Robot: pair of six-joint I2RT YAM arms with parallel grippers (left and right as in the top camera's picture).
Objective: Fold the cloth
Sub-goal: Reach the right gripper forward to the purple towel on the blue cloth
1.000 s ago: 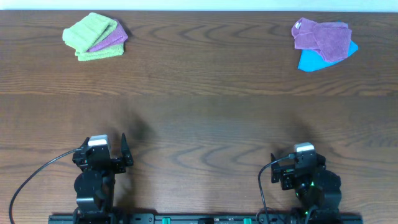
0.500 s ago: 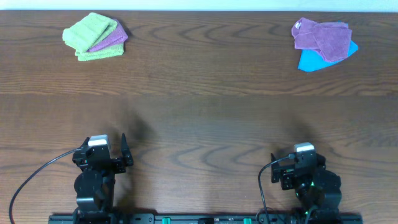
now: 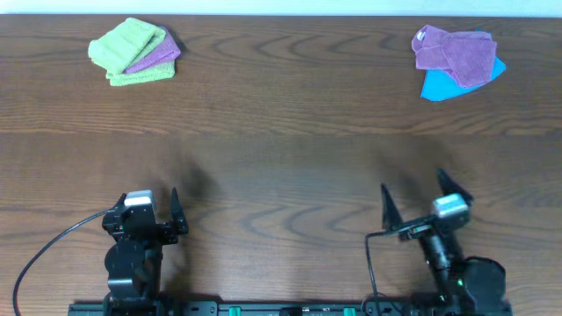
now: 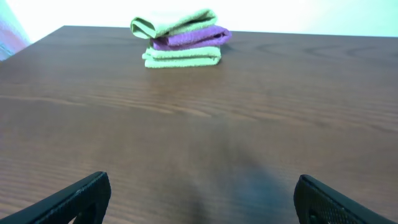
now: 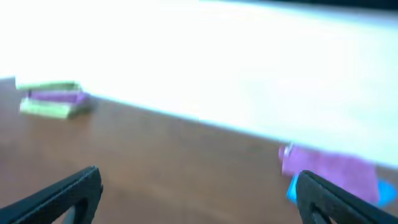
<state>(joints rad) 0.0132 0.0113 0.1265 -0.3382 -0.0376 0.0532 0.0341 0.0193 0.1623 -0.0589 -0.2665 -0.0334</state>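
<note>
The cloth (image 3: 452, 54) is a crumpled purple square at the table's far right, with a white tag (image 3: 421, 36) at its left corner. It lies partly on a bright blue cloth (image 3: 435, 86). The blurred right wrist view shows the cloth (image 5: 329, 167) far ahead, to the right. My right gripper (image 3: 411, 181) (image 5: 199, 180) is open and empty near the front edge, well short of the cloth. My left gripper (image 3: 147, 195) (image 4: 202, 186) is also open and empty over bare wood at the front left.
A folded stack of lime-green cloths with a purple one between them (image 3: 134, 51) (image 4: 182, 37) sits at the far left. The brown wooden table (image 3: 281, 158) stretches between the arms and both piles. The table's far edge runs just behind the piles.
The right arm has moved forward and turned, so its spread fingers now point toward the far side. The left arm and all cloths are unchanged.
</note>
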